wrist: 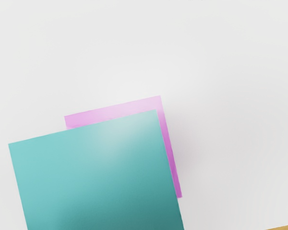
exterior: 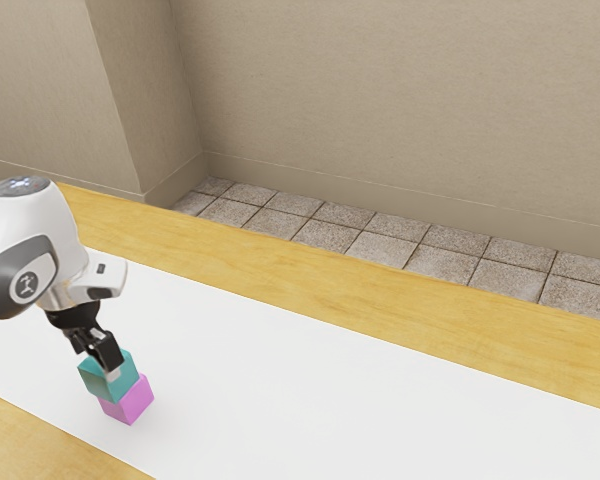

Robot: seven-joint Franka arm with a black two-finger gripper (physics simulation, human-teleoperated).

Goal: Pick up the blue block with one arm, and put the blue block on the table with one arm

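Near the bottom left of the exterior view, the gripper (exterior: 108,362) points down at the blue block (exterior: 100,383), a teal cube, and overlaps its upper part. Under that cube is a pink block (exterior: 132,402), offset a little toward the exterior view's right. In the wrist view the blue block (wrist: 98,177) lies large and close beneath the hand, covering most of the pink block (wrist: 120,109), whose top strip and one side stick out. Whether the gripper has hold of the cube is unclear.
A white mat (exterior: 310,385) runs along the wooden table (exterior: 380,290), with both blocks over its near part. Beyond the table's far edge lie floor tiles (exterior: 375,245) and a beige wall (exterior: 400,110).
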